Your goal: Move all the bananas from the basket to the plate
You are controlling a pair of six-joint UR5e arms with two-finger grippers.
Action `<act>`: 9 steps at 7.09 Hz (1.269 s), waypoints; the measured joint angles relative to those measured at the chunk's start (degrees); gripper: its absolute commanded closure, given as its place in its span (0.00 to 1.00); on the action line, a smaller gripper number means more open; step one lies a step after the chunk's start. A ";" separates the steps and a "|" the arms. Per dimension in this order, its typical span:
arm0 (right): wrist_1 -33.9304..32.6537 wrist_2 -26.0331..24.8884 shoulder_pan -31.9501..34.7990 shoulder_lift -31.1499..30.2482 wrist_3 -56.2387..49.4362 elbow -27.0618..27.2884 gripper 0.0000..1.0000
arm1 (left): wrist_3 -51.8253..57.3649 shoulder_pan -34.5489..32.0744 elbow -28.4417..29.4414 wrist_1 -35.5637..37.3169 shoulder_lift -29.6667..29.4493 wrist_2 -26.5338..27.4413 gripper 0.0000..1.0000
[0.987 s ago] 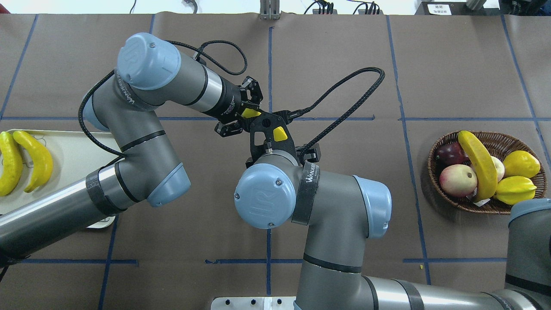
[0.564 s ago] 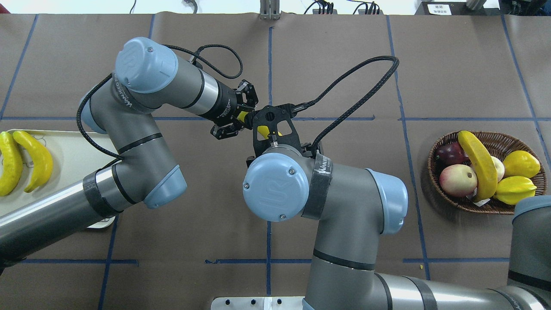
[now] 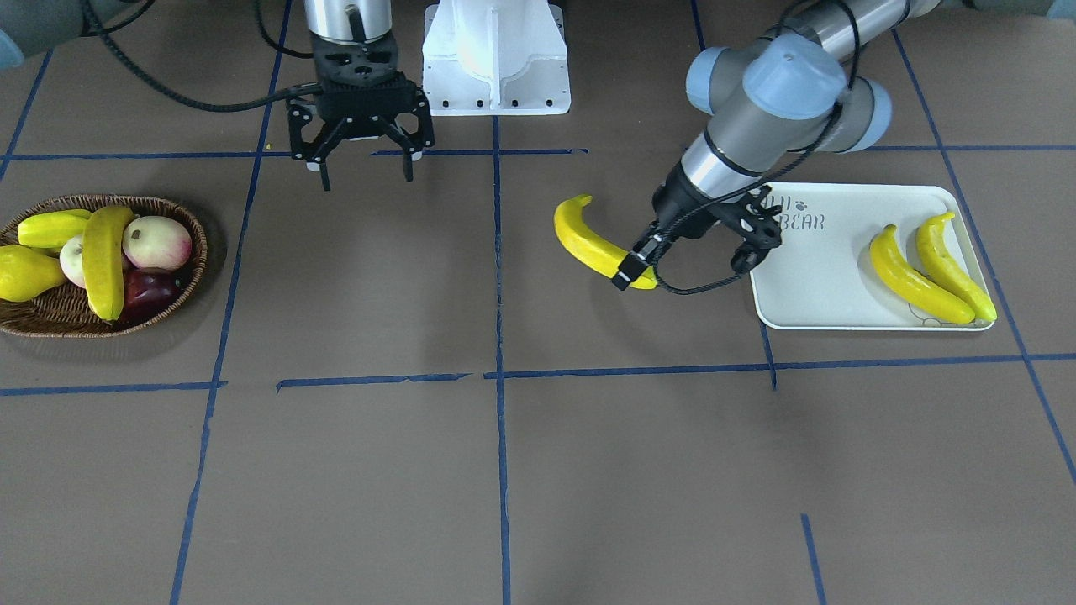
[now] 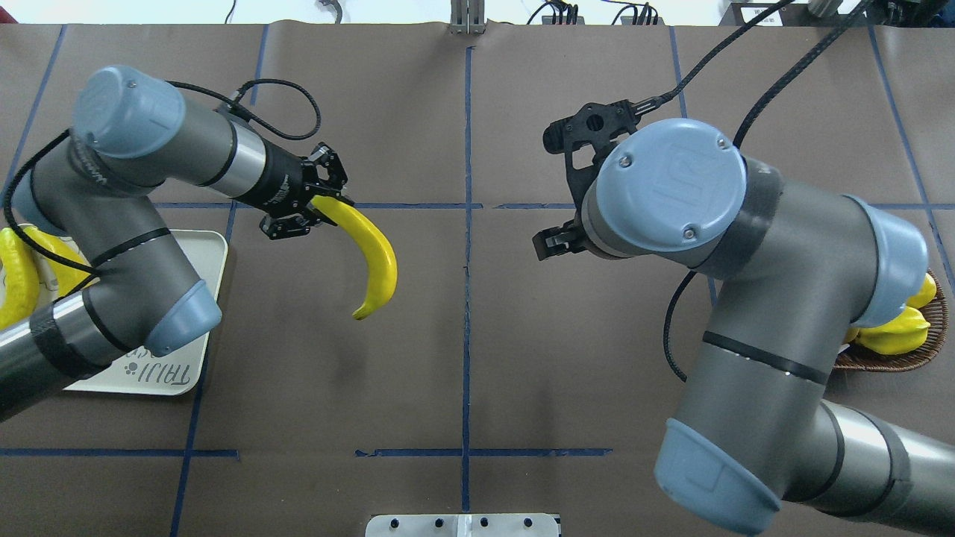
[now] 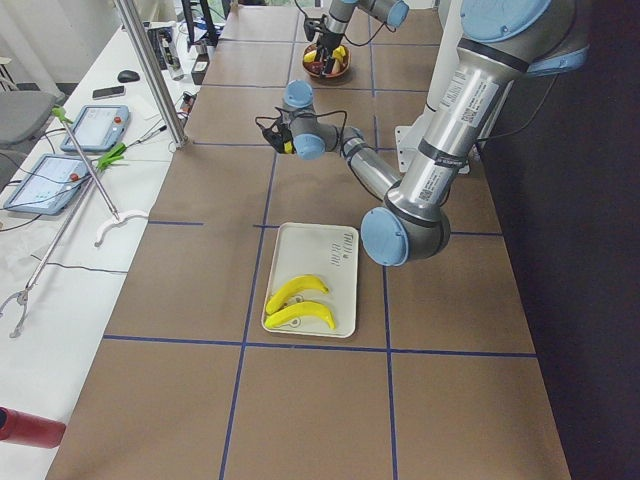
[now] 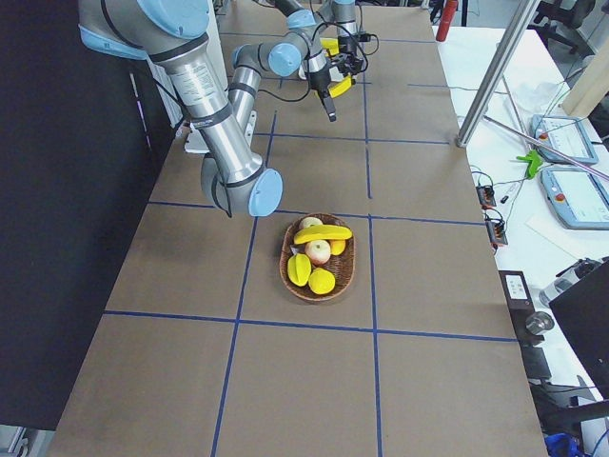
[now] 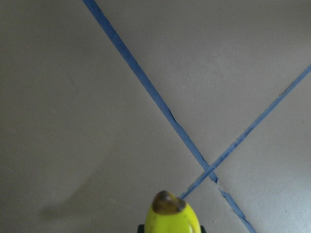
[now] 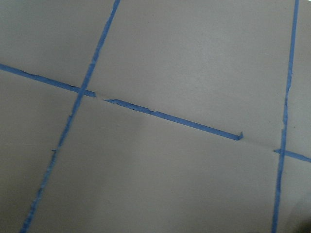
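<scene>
banana (image 4: 375, 257) aloft over the surface (image 3: 504, 470), just short of plate (image 3: 811, 281) | left tool (image 4: 313, 201) clamped on its end, body cantilevered | looks light, stiff, slick plastic; mid-body hold likely steadier | right tool (image 3: 366, 178) spread wide, empty

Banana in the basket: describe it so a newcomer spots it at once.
Find the brown wicker basket at the robot's right end of the table. On top of its fruit lies the banana, the only long, curved yellow piece; its neighbours are round, plump or ridged.
</scene>
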 measured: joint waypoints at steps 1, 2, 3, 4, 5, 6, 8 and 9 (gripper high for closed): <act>0.11 2.45 2.72 -2.69 -4.54 0.27 0.01 | 6.11 -3.08 -1.84 0.03 5.09 -2.98 1.00; 0.35 4.06 4.93 -5.42 -8.71 0.46 0.01 | 13.61 -5.84 -3.32 -0.05 10.54 -5.67 1.00; 0.58 5.54 7.19 -8.08 -13.10 0.74 0.01 | 21.84 -7.76 -4.01 -0.24 15.59 -7.35 1.00; 0.71 7.80 9.90 -10.39 -17.84 0.95 0.01 | 29.30 -9.39 -3.89 -0.48 19.48 -7.93 1.00; 0.75 10.18 12.41 -12.21 -22.16 1.05 0.01 | 35.39 -11.01 -3.18 -0.70 22.16 -8.01 1.00; 0.77 11.64 13.80 -13.36 -24.45 1.07 0.01 | 38.94 -11.97 -1.83 -0.84 23.61 -7.95 1.00; 0.78 12.45 14.41 -14.19 -25.45 0.99 0.01 | 41.22 -12.37 2.15 -1.56 23.88 -5.43 0.99; 0.78 12.51 14.40 -14.27 -25.45 0.89 0.01 | 41.43 -12.37 4.30 -3.23 23.77 -4.36 0.84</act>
